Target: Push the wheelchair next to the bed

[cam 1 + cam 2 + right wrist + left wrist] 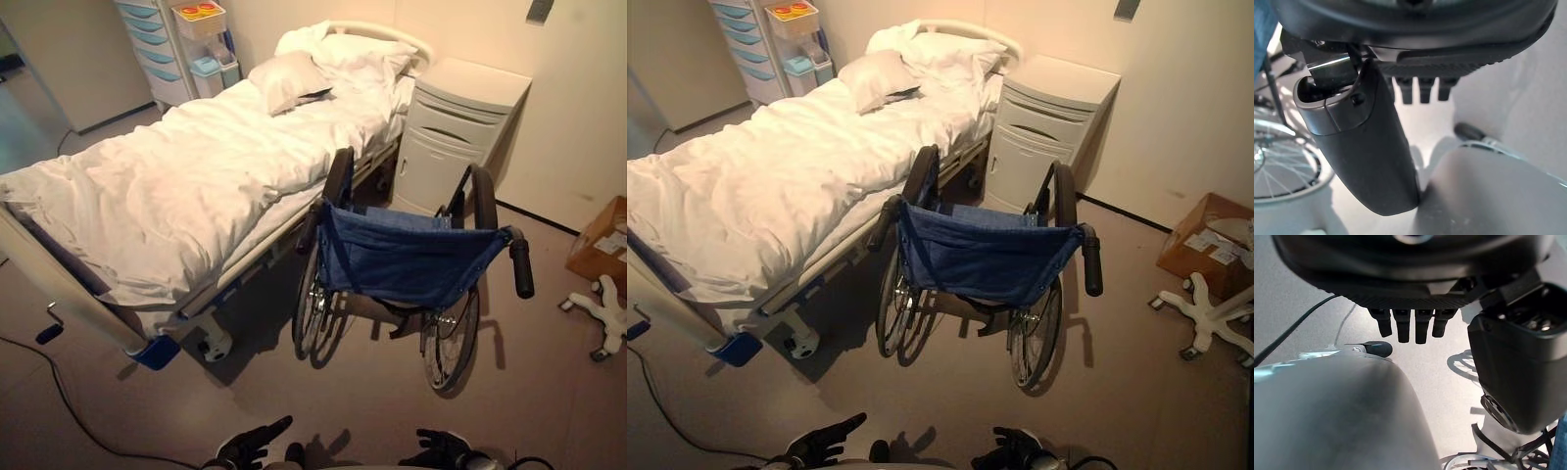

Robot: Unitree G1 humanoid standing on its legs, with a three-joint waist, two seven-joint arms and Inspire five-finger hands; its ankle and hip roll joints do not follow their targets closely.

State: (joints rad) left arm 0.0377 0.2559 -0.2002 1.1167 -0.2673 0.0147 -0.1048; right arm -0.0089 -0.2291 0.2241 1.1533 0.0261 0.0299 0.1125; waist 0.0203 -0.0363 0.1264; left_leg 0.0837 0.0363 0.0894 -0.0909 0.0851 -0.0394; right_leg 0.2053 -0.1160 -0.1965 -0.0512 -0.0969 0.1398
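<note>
The wheelchair [402,257] has a blue cloth backrest and black push handles. It stands beside the white-sheeted bed [176,186], with its back towards me. Its left wheel is close to the bed frame. My left hand [253,443] is low in front of me, well short of the chair, fingers straight and holding nothing. My right hand [441,448] hangs at the same height, also empty. In the left wrist view the fingers [1408,325] hang straight over the floor. A spoked wheel [1278,166] of the chair lies past the right hand's thumb [1361,147].
A white bedside cabinet [456,132] stands just beyond the wheelchair against the wall. A cardboard box [600,245] and a white star-shaped chair base [602,313] lie to the right. A drawer cart [157,44] is behind the bed. Bare floor lies between me and the chair.
</note>
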